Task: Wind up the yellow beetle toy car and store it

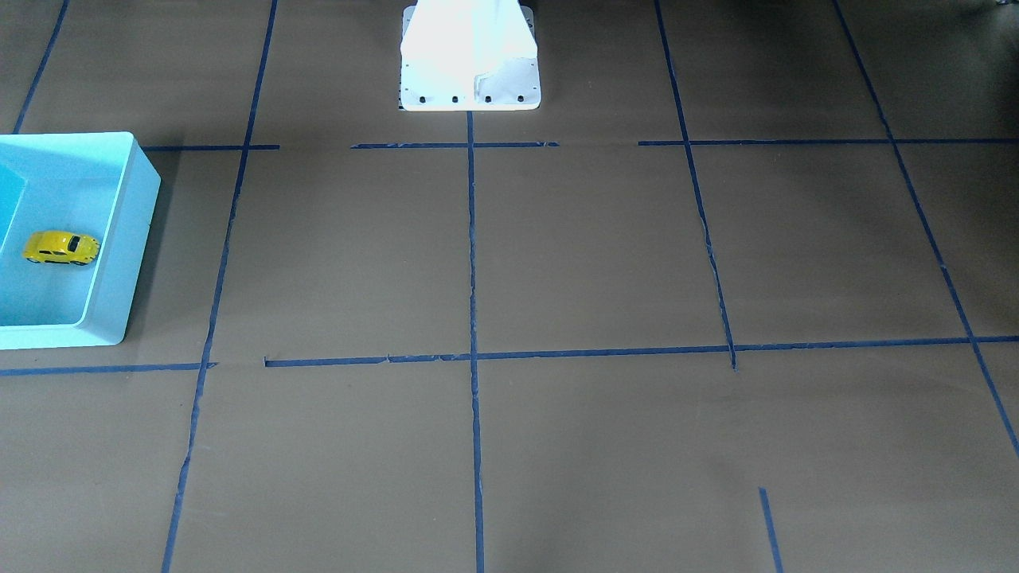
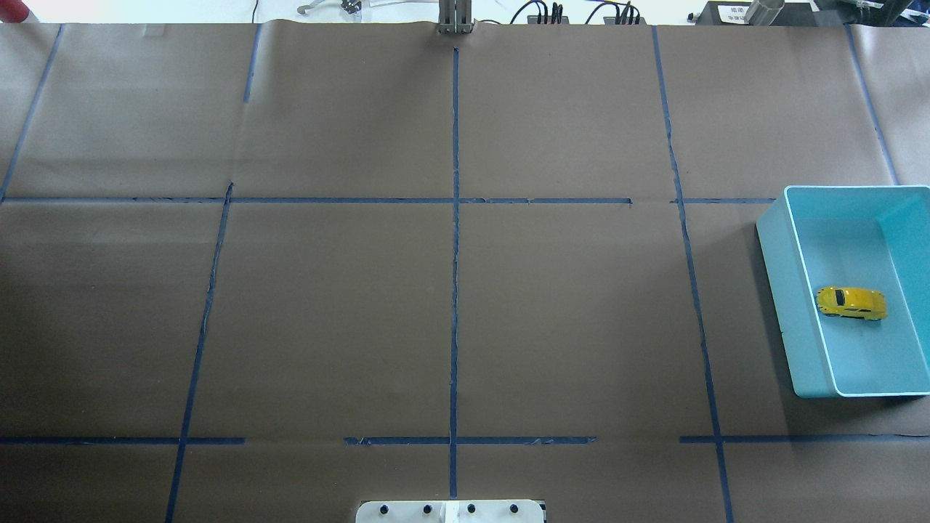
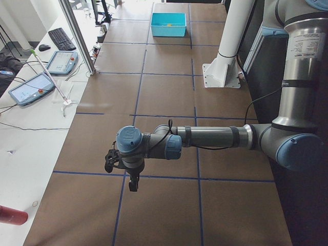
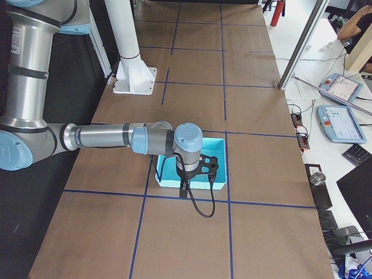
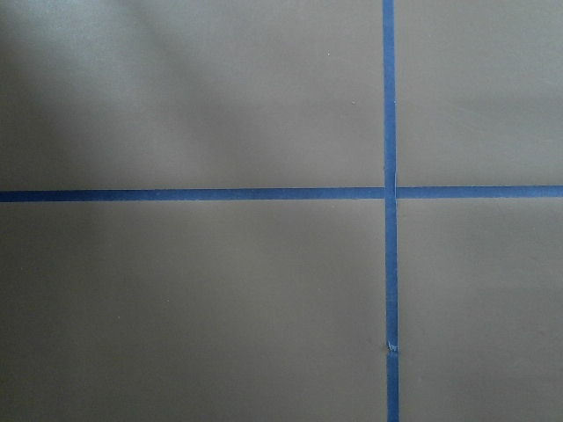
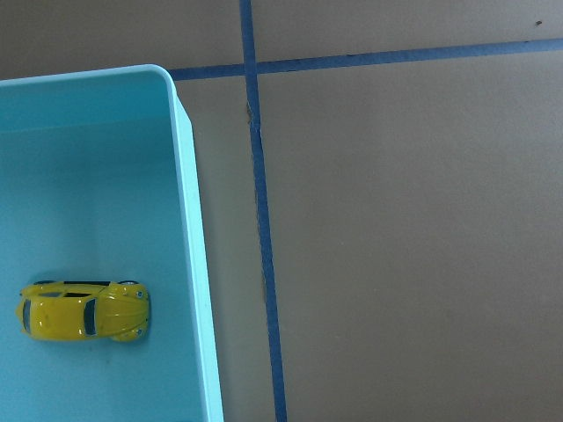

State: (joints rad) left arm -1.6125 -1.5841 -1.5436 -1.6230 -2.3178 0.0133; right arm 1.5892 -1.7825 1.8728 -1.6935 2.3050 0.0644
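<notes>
The yellow beetle toy car [image 1: 60, 247] lies on its wheels inside the light blue bin [image 1: 119, 239], apart from any gripper. It also shows in the overhead view [image 2: 851, 303] and in the right wrist view [image 6: 84, 312]. My right gripper [image 4: 202, 168] hangs over bare table beside the bin [image 4: 220, 152]. It shows only in the exterior right view, so I cannot tell if it is open. My left gripper [image 3: 133, 182] hangs over bare table far from the bin [image 3: 168, 24]. I cannot tell its state either.
Brown paper with blue tape lines covers the table [image 2: 450, 290]. The white robot base [image 1: 470, 64] stands at the robot's side of the table. The bin [image 2: 781, 290] sits at the table's right end. Tablets and a keyboard lie on side desks.
</notes>
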